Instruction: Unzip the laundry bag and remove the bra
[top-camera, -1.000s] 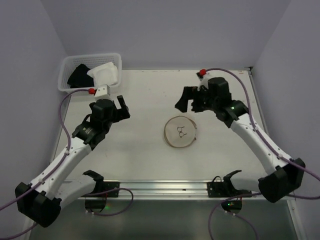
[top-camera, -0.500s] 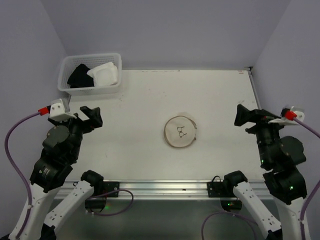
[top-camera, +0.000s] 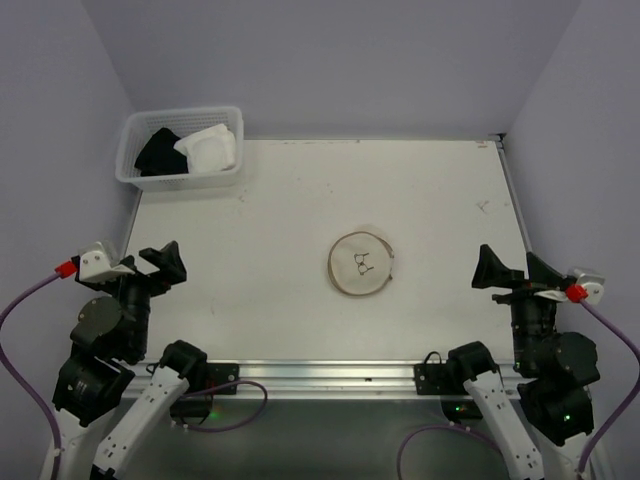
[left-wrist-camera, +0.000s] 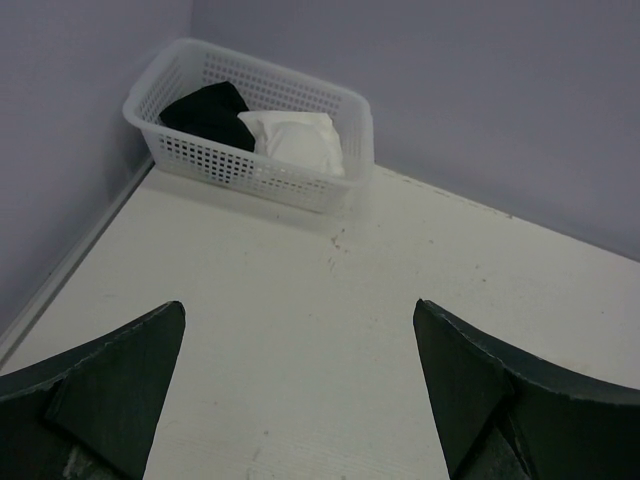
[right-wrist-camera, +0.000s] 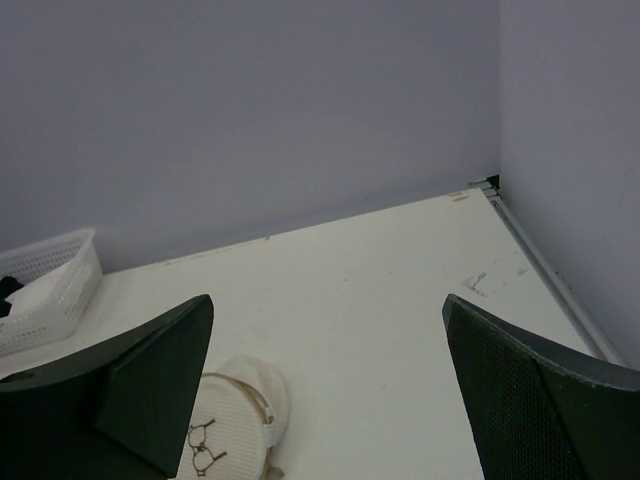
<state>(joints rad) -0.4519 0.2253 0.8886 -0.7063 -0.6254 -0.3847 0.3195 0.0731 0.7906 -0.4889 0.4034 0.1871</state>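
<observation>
The laundry bag (top-camera: 360, 263) lies flat in the middle of the table, round, white mesh with a beige rim and a black pictogram on top. It also shows at the bottom left of the right wrist view (right-wrist-camera: 225, 430), closed. No bra shows outside it. My left gripper (top-camera: 150, 263) is open and empty, raised near the table's front left, far from the bag; in the left wrist view (left-wrist-camera: 299, 304) its jaws stand wide apart. My right gripper (top-camera: 512, 268) is open and empty at the front right (right-wrist-camera: 328, 298), well to the right of the bag.
A white plastic mesh basket (top-camera: 222, 168) stands in the far left corner, holding a black cloth (top-camera: 158, 150) and a white folded item (top-camera: 208, 150). It shows in the left wrist view (left-wrist-camera: 250, 175) and at the left edge of the right wrist view (right-wrist-camera: 50, 290). Walls enclose the table.
Both arms have drawn back from over the table to the near edge, the left to the left side, the right to the right side. The bag has not moved.
</observation>
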